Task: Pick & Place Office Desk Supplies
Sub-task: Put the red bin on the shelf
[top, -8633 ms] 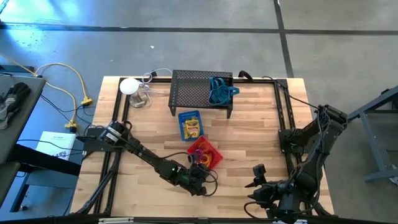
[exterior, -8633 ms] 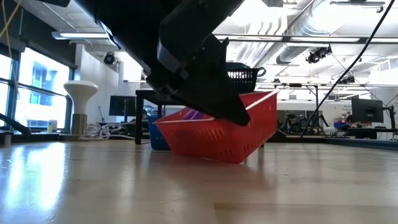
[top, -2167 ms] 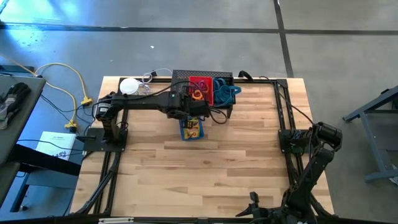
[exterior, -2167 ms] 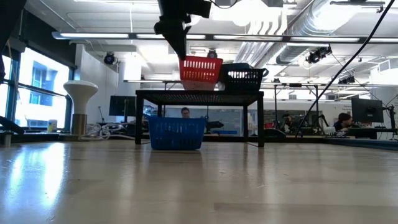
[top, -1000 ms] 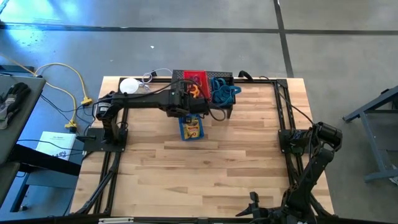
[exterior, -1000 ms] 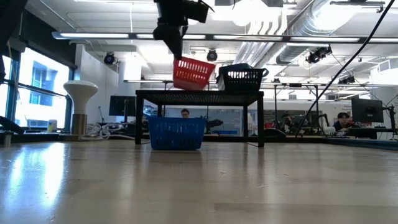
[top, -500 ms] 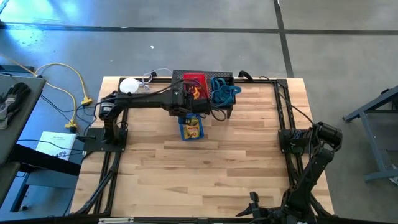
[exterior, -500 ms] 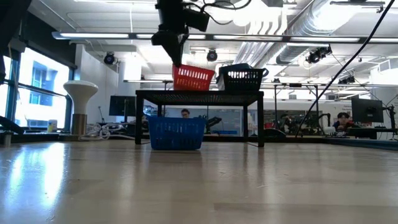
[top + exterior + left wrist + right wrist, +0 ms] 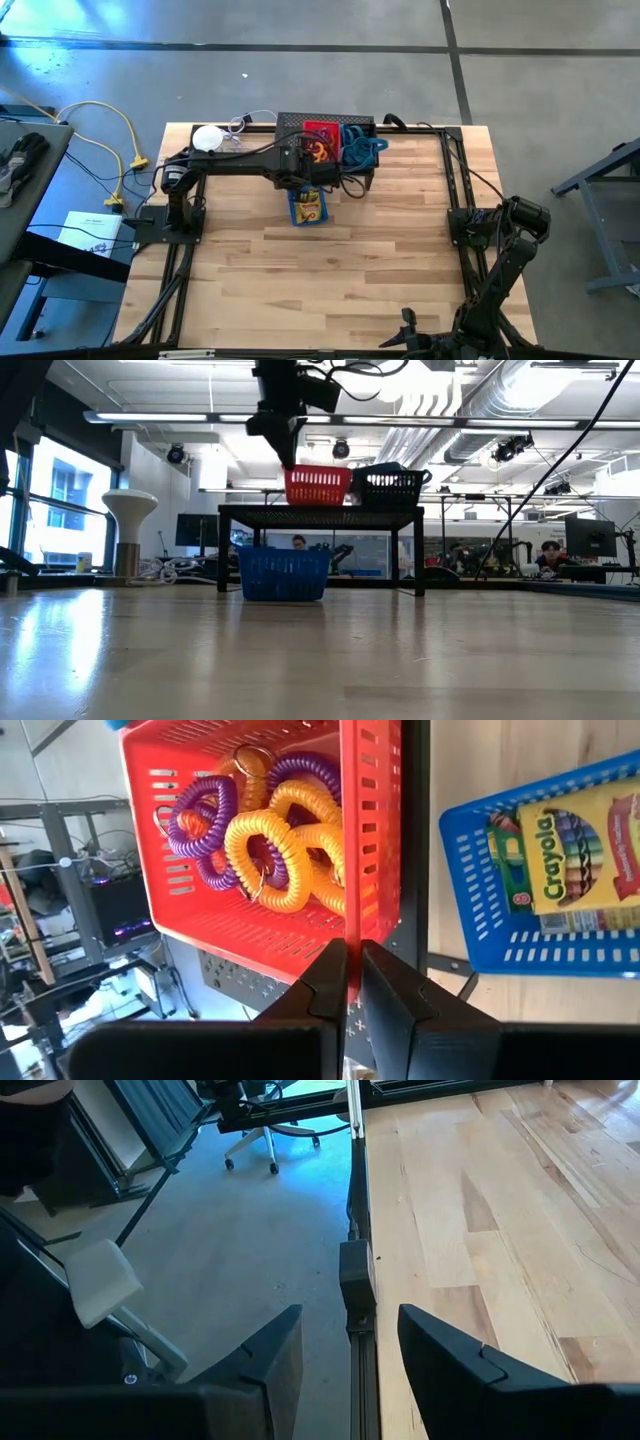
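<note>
Since a second ago the red bin [image 9: 318, 485] has levelled out and settled: we now see it sitting flat on top of the black mesh rack [image 9: 320, 511], where before it hung tilted. The left gripper [image 9: 348, 982] is pinched narrow on the bin's near wall, one finger on each side of the red plastic. Inside the bin lie the coiled rings [image 9: 265, 825], yellow, orange and purple, tangled together in a heap.

Moving rightward in the high view, the black bin [image 9: 366, 158] stands just beside the red one on the rack, with the blue looped cords [image 9: 358, 147] piled in it. In front of the rack, down on the wooden table [image 9: 330, 270], rests the blue bin [image 9: 307, 206]; the left wrist view shows a yellow Crayola crayon box [image 9: 575, 855] lying in it.

Far to the right, the right gripper [image 9: 349, 1352] waits off the table's near right corner, its fingers part open with nothing between them, looking over the table edge and the floor.
</note>
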`<state>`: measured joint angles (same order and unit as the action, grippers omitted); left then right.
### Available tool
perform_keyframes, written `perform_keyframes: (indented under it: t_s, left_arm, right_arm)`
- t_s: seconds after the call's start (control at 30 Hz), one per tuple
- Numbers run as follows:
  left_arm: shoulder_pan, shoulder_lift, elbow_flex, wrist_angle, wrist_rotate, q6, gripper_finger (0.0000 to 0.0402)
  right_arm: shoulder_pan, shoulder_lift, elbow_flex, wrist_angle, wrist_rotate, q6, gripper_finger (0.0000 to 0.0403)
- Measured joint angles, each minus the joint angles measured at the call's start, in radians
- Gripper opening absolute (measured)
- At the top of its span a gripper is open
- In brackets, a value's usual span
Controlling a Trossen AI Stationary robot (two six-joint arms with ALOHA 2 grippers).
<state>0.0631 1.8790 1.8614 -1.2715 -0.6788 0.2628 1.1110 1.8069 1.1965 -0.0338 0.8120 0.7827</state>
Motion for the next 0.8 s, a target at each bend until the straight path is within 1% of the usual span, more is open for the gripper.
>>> perform_keyframes:
  t_s: [0.23, 0.37, 0.5, 0.8]
  left_arm:
    - [-0.004, 0.0, 0.0, 0.024, 0.029, -0.004, 0.0021]
    - [-0.005, 0.0, 0.0, 0.023, 0.031, -0.001, 0.003]
    - [-0.008, 0.0, 0.0, 0.025, 0.028, -0.016, 0.0056]
    - [-0.03, -0.002, 0.0, 0.026, -0.074, -0.028, 0.0125]
  right_arm:
    - [0.0, 0.0, 0.0, 0.0, 0.0, 0.002, 0.0151]
    - [0.0, 0.0, 0.0, 0.0, 0.0, 0.003, 0.0151]
    - [0.0, 0.0, 0.0, -0.001, 0.0, 0.003, 0.0151]
    - [0.0, 0.0, 0.0, -0.004, 0.0, 0.003, 0.0151]
